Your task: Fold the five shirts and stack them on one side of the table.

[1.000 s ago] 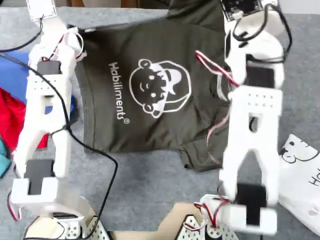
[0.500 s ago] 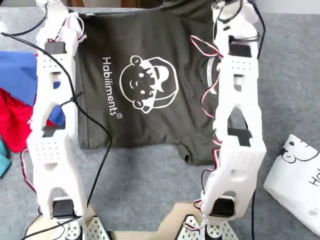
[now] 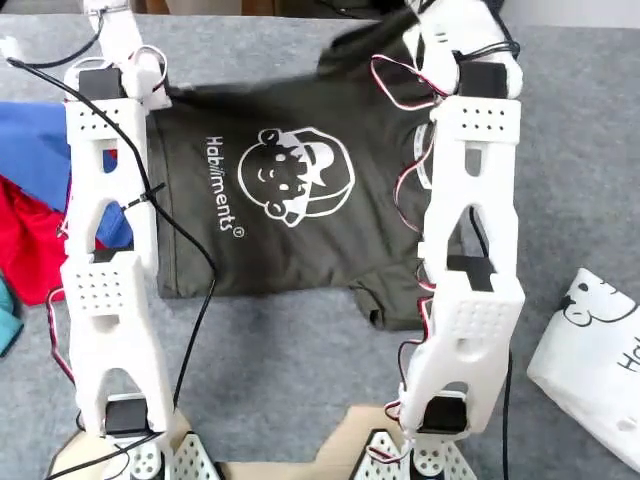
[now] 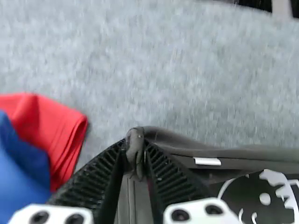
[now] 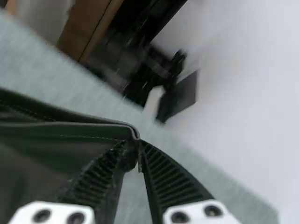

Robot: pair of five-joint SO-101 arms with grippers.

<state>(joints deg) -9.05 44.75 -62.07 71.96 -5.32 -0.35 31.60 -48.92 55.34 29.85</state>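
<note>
The dark shirt (image 3: pixel 290 230) lies print-up across the middle of the tabletop (image 3: pixel 300 380), its far end lifted near the far edge. I have the left gripper (image 4: pixel 135 156) pinched tight on one far corner of it and the right gripper (image 5: pixel 136 156) clamped on the other, each with a fold of fabric between its jaws. Gripping both corners should, I judge, let me carry that end over evenly for a fold. The red shirt (image 3: pixel 30 250) and blue shirt (image 3: pixel 40 150) lie bunched at the left edge. A white shirt (image 3: pixel 590 350), apparently folded, sits by the right edge.
</note>
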